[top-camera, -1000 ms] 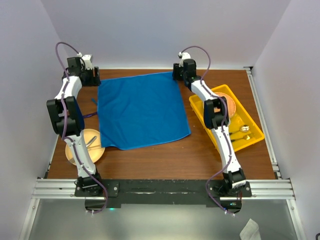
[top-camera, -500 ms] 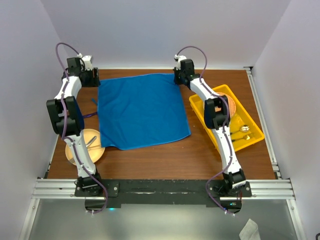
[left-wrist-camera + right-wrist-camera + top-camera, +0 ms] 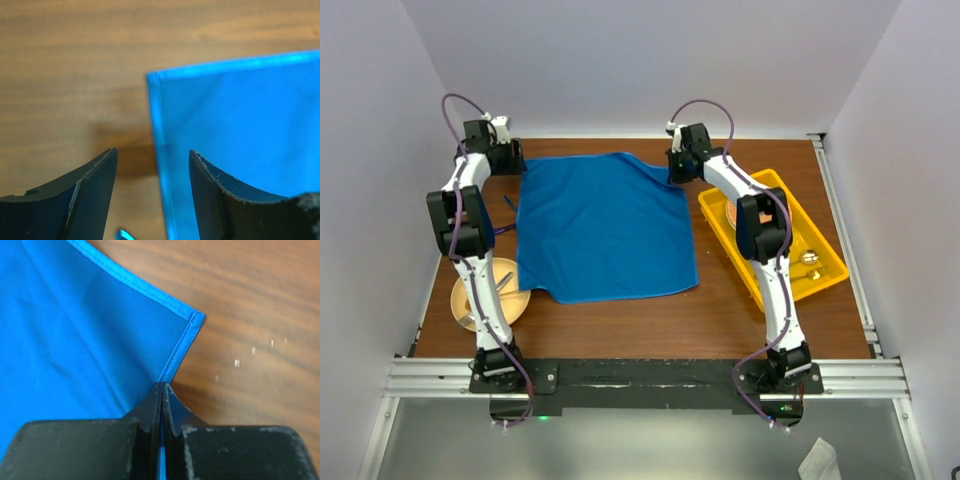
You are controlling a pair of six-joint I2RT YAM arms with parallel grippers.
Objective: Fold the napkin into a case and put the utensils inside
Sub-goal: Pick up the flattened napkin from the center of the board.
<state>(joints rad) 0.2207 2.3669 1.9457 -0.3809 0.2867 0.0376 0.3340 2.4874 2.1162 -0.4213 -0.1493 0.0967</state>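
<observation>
Right wrist: right gripper (image 3: 161,386) pinching napkin (image 3: 75,340) hem | left gripper (image 3: 152,154) spread, seemingly above corner

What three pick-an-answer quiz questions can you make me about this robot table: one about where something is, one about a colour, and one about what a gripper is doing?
1. Where is the yellow tray?
A) right of the napkin
B) left of the napkin
C) on top of the napkin

2. What colour is the napkin?
A) red
B) green
C) blue

3. What is the right gripper doing?
A) standing wide open over the tray
B) pinching the napkin's edge, shut
C) holding a spoon

Answers:
1 A, the top view shows the tray on the table beside the napkin's right edge.
2 C, every view shows bright blue cloth.
3 B, the right wrist view shows its jaws closed on the hem by a corner.
</observation>
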